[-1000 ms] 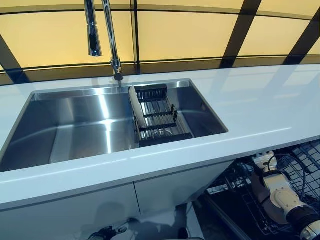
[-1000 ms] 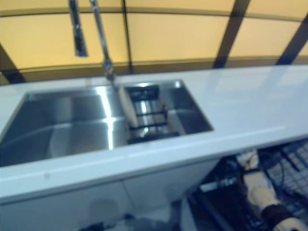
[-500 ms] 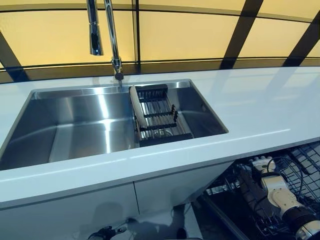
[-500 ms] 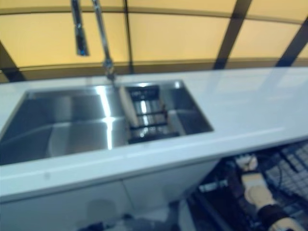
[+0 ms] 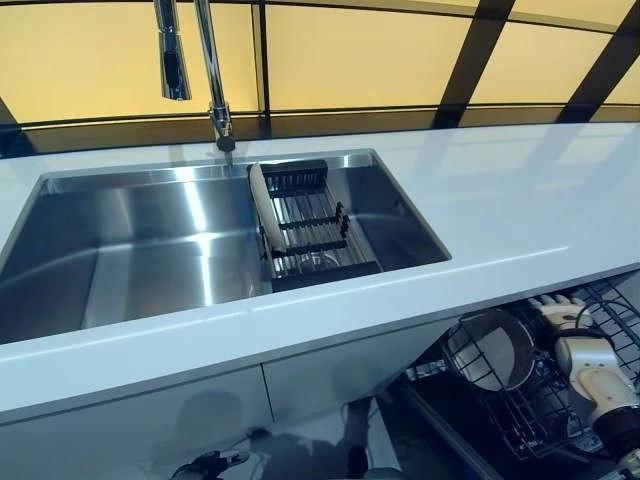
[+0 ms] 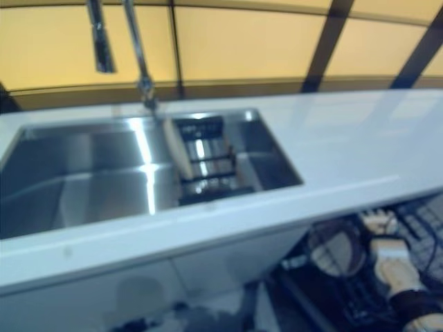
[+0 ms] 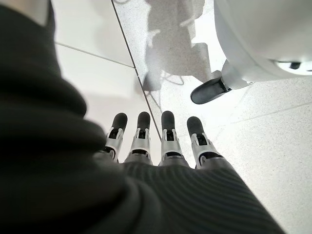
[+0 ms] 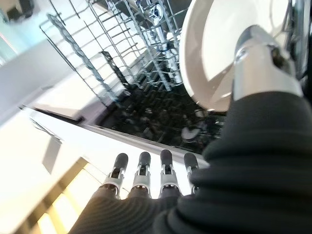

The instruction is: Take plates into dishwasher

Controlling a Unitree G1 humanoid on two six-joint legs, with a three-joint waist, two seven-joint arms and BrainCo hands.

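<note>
- One plate (image 5: 490,349) stood on edge in the dishwasher rack (image 5: 520,405), so the tines supported it.
- Right hand (image 5: 572,322) beside it, fingers (image 8: 140,168) straight, holding nothing.
- Left hand (image 7: 161,146) hung idle, fingers straight.

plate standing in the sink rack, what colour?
White or off-white, plain. The plate stands on edge in the dark rack; the left eye view shows it best.

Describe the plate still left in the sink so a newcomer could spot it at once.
Start at the steel sink set in the white counter, below the tall faucet. At the sink's right end sits a black drying rack. The plate stands on edge at the rack's left side, the only white, round thing among dark bars.
</note>
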